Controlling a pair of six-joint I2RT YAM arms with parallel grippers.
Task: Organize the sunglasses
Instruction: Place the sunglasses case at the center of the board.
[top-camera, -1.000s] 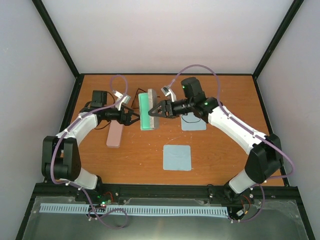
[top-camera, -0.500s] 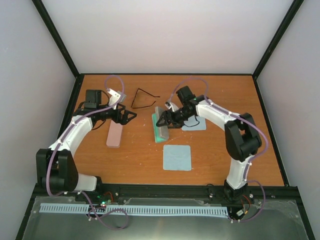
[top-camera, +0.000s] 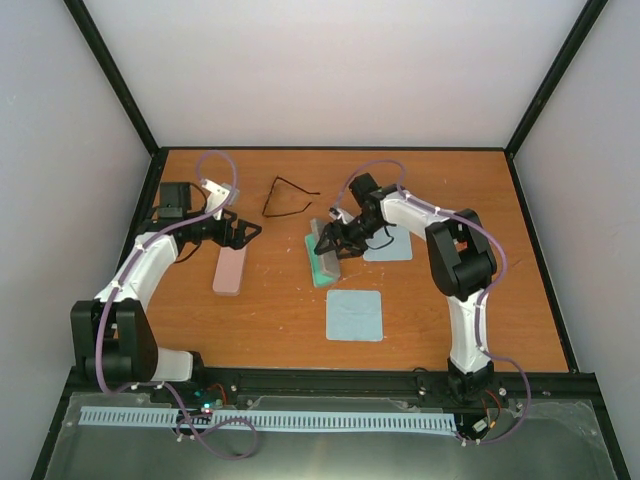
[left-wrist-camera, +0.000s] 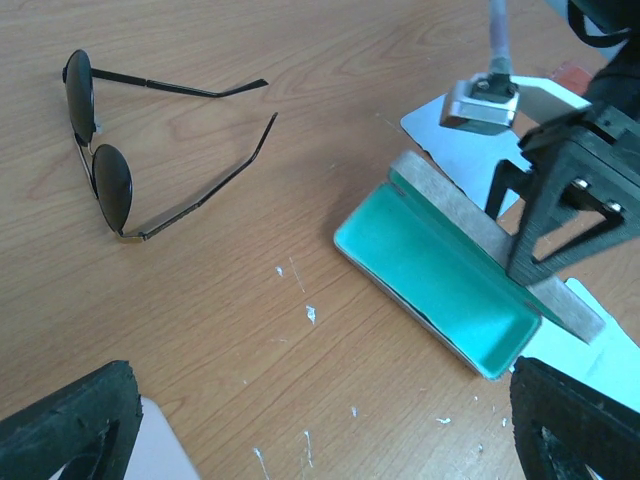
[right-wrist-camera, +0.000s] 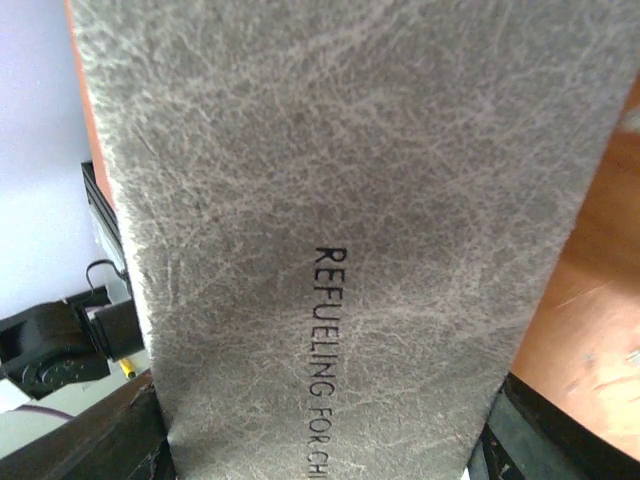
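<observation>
Sunglasses (left-wrist-camera: 112, 187): thin dark wire; grey case (right-wrist-camera: 330, 150) grainy, oblong

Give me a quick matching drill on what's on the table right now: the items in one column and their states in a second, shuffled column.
Items:
1. sunglasses
2. grey case
3. pink case
4. near blue cloth

States:
A. closed, lying flat at the left
B. nothing resting on it
C. arms unfolded, on bare wood at the far side
D. open, teal lining showing, lid between the right gripper fingers

Pairs: 1-C, 2-D, 3-A, 4-B
</observation>
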